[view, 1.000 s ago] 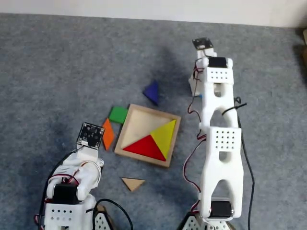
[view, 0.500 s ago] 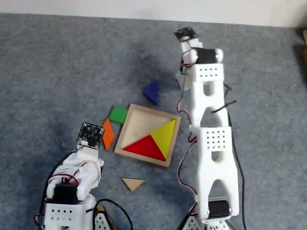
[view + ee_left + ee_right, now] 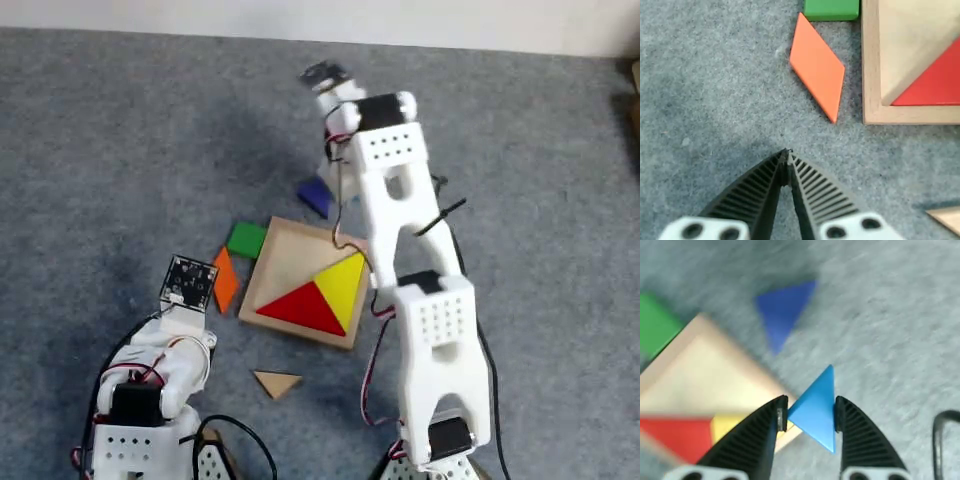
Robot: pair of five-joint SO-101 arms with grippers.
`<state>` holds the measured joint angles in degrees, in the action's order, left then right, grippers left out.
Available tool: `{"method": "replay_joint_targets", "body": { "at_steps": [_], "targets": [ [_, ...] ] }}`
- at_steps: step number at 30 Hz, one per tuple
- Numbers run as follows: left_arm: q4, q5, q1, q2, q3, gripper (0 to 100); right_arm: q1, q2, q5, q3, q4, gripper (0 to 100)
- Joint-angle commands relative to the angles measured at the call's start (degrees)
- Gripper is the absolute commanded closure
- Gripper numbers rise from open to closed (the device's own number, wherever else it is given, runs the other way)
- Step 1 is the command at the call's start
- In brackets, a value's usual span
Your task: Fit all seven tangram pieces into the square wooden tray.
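The light blue triangle (image 3: 816, 415) is clamped between the jaws of the right tool (image 3: 810, 410), which is held above the counter (image 3: 120, 130) just off the far side of the tray (image 3: 290, 252), with the dark blue triangle (image 3: 782, 315) lying close beyond it. Only the red triangle (image 3: 298, 305) and the yellow triangle (image 3: 342, 285) are seated in the tray, so the step in hand is judged to be the placing of the light blue piece in the bare half. The piece would best be brought over the rim with clearance, so that the tray is not struck or shoved. It should be turned before it is lowered, so that its edges are lined up with the tray wall or with the seated triangles. It should be set flat against a wall or corner rather than mid-floor, since room must be kept for four more pieces. Release is best made only once the piece is lying flat. The left tool (image 3: 787, 160) is closed on nothing and is held low over the counter near the orange parallelogram (image 3: 818, 75). The green square (image 3: 831, 9) and the tan triangle (image 3: 277, 382) are also outside the tray.
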<state>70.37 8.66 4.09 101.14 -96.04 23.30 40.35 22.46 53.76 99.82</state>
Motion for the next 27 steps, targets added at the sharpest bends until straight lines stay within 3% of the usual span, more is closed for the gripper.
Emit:
{"method": "replay_joint_targets", "body": {
  "at_steps": [1, 14, 27],
  "targets": [
    [0.35, 0.44, 0.75, 3.03, -1.19, 99, 4.09, -10.42, 5.89, -10.77, 1.01, 88.3],
    [0.35, 0.44, 0.75, 3.03, -1.19, 99, 7.69, -9.27, 20.48, -18.68, -5.58, 88.2],
    [0.35, 0.44, 0.75, 3.03, -1.19, 99, 7.69, -0.57, 20.84, -18.68, -6.20, 86.8]
  ]
}}
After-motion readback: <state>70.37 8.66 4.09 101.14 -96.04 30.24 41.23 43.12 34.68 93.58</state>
